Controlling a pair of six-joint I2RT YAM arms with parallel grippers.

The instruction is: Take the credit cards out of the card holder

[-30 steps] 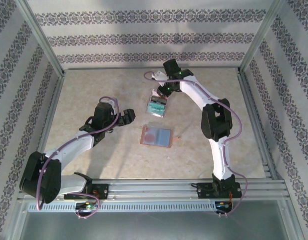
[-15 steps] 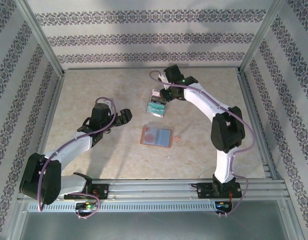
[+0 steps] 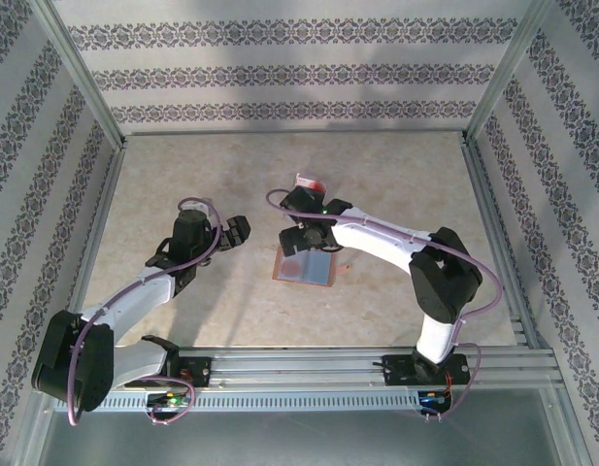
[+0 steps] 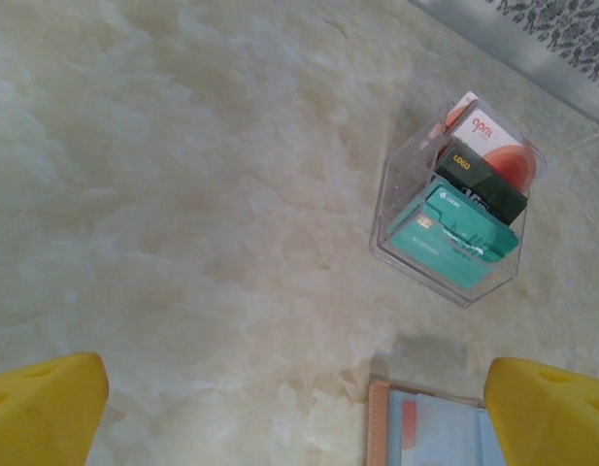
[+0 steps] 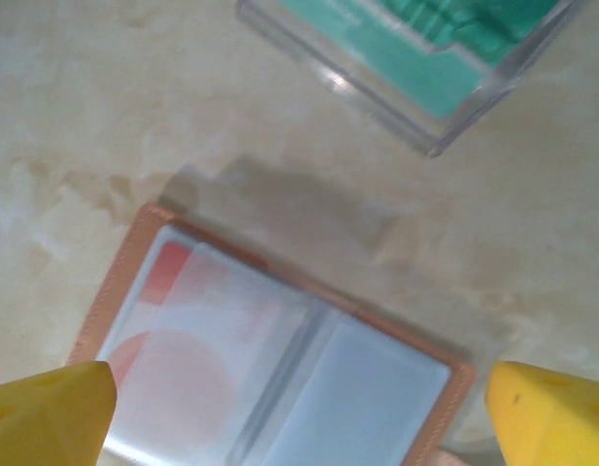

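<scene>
Swinging back from the clear card box [image 4: 454, 199], my right gripper [image 5: 299, 417] now hangs over the open card holder [image 5: 270, 379]. The holder lies flat near the middle of the marble-look table [image 4: 183, 194], just on my side of the box. A second ago that gripper sat narrow at the box; now its fingers stand wide apart with nothing between them. My left gripper [image 4: 299, 417] is spread just as wide, empty, and has barely shifted.

The left wrist view gives me three cards standing in the box: a teal card [image 4: 445, 238], a dark green card [image 4: 479, 180] and a white-and-orange card [image 4: 493, 141]. From above, the right arm [image 3: 377, 238] covers most of that box. The right wrist view shows a pale card [image 5: 173, 359] with a red disc in one pocket of the holder. Whether the other pocket holds anything I cannot tell, and the holder's lower edge is cut off.
</scene>
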